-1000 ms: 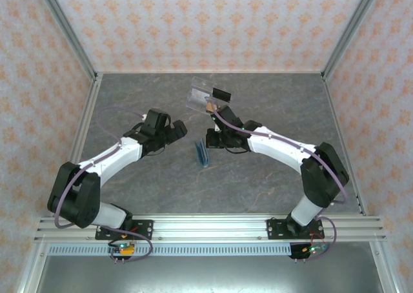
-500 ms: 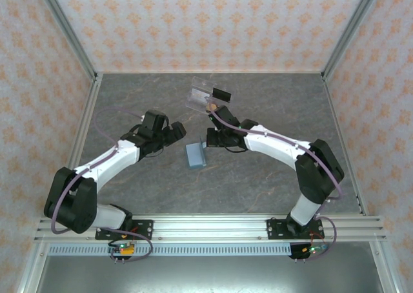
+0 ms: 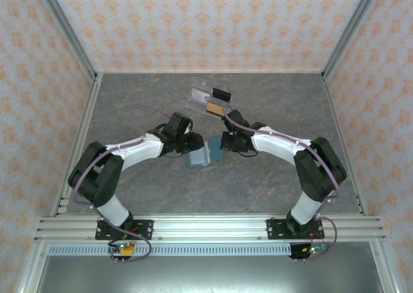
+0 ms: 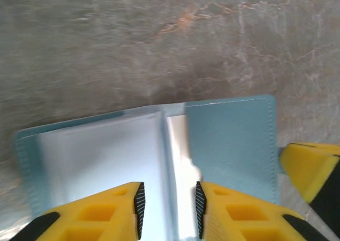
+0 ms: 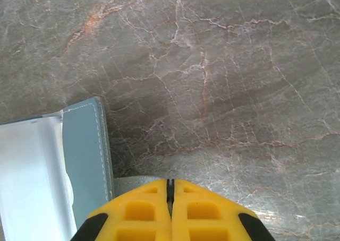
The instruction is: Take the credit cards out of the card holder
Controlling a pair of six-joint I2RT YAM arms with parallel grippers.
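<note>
Left gripper (image 4: 168,206) is at the far edge of the card holder (image 4: 234,140), jaws drawn narrow astride the pale middle leaf by the fold. Cannot tell if it is actually pinching the leaf. The holder lies open and flat on the table (image 3: 271,177), mid-table between the two arms, pale lining up. Its spread length runs crosswise to the left fingers, and the fold points straight away from them. So the holder sits directly under the left gripper; that arm is nearer and likely does the pull.

Right gripper (image 5: 171,187) is clenched and empty, tip low at the holder's right edge; touching or just beside, unclear.

Counts:
- Card holders: 1
- Grippers: 2
- Clear plastic piece (image 3: 197,94): 1, well behind the holder
- Tan card-like piece (image 3: 214,108): 1, on the clear plastic
- Black piece (image 3: 222,94): 1, beside the tan piece
- Cards inside the holder: cannot count
</note>
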